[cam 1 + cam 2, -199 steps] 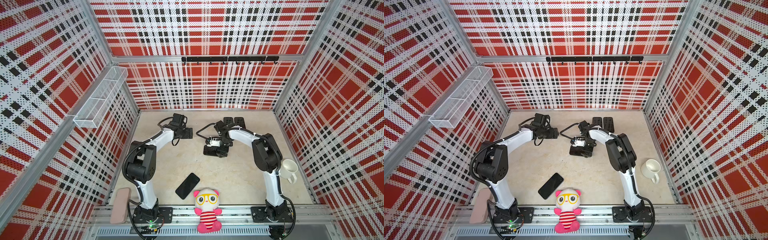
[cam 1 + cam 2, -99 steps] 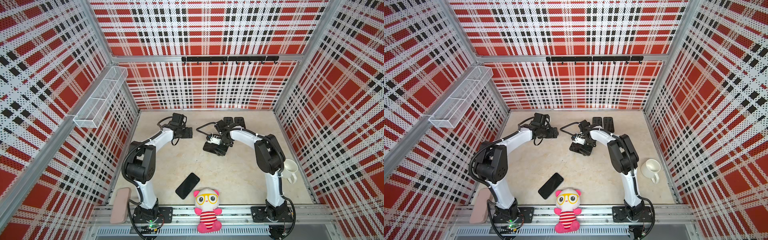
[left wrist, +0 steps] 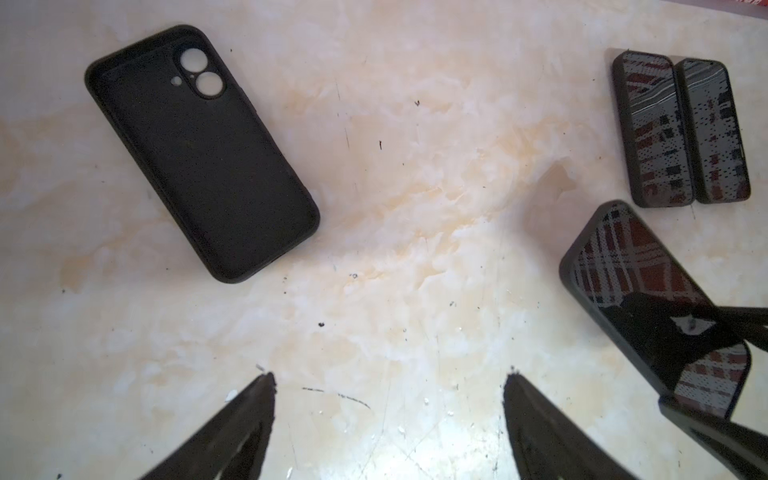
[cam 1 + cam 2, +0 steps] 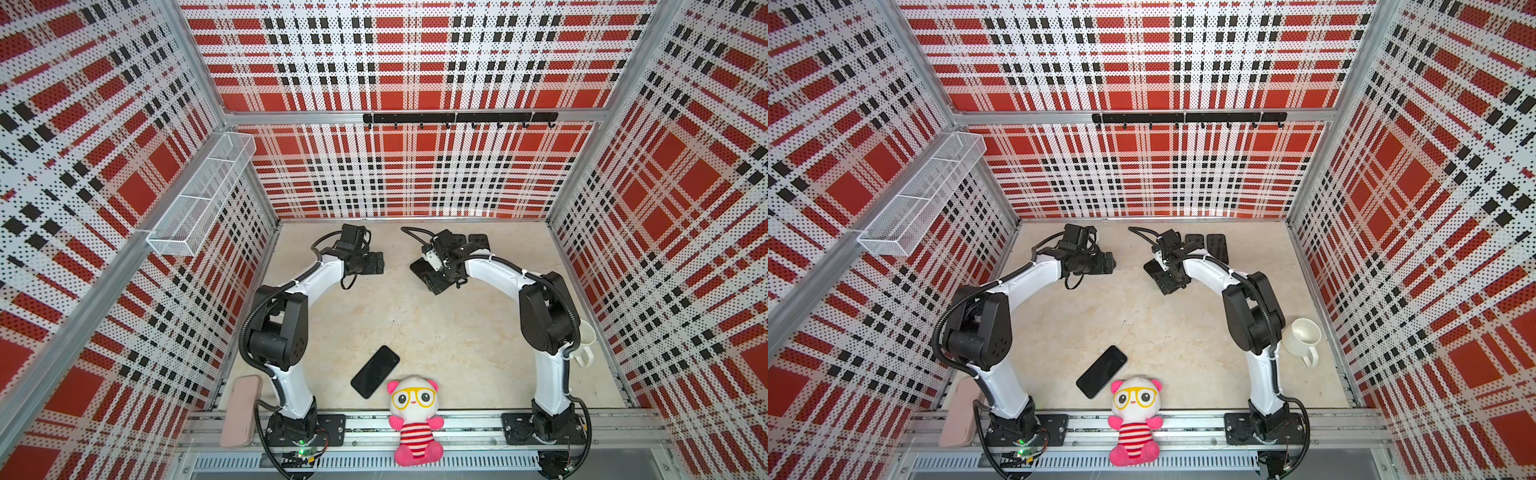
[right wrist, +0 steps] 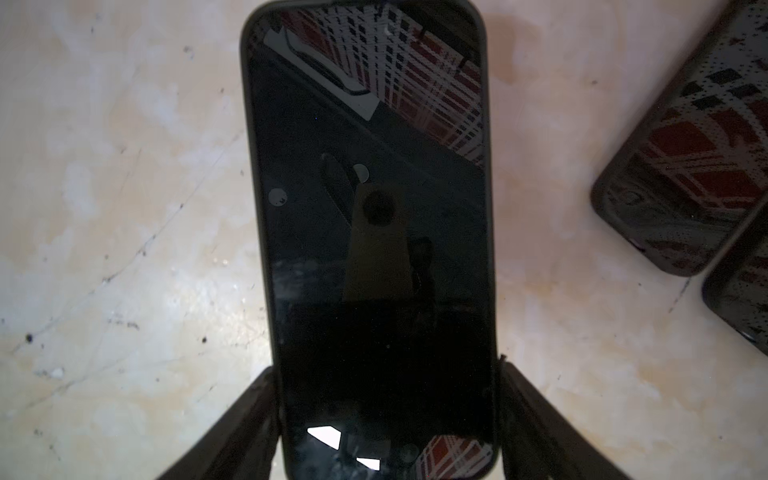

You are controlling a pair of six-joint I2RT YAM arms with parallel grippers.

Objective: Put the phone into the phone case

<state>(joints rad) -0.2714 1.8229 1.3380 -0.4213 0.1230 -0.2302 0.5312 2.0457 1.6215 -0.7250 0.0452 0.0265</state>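
1. Both arms reach from the front edge toward the far part of the table (image 4: 415, 324). Their elbows are raised and their wrists are bent downward.
2. The left gripper (image 3: 386, 378) hangs over bare table. Its fingers stand wide apart and nothing is between them.
3. The right gripper (image 5: 384, 370) has one finger against each long edge of a cased phone (image 5: 365, 166), near one short end. The grip is wide because this phone is wide. Whether the phone is lifted off the table, I cannot tell.
4. The black phone (image 4: 375, 372) lies flat at the front of the table, just beside the head of the plush toy (image 4: 415, 415). It is well apart from both grippers.
5. The empty black case (image 3: 199, 153) lies with its open side up, and its camera holes are visible. Only the left wrist view shows it clearly; I cannot find it in either top view.
6. The left wrist view also shows two more cased phones (image 3: 648, 133) lying side by side. A top view shows a mug (image 4: 1304, 338) beside the right arm, which neither wrist view shows.
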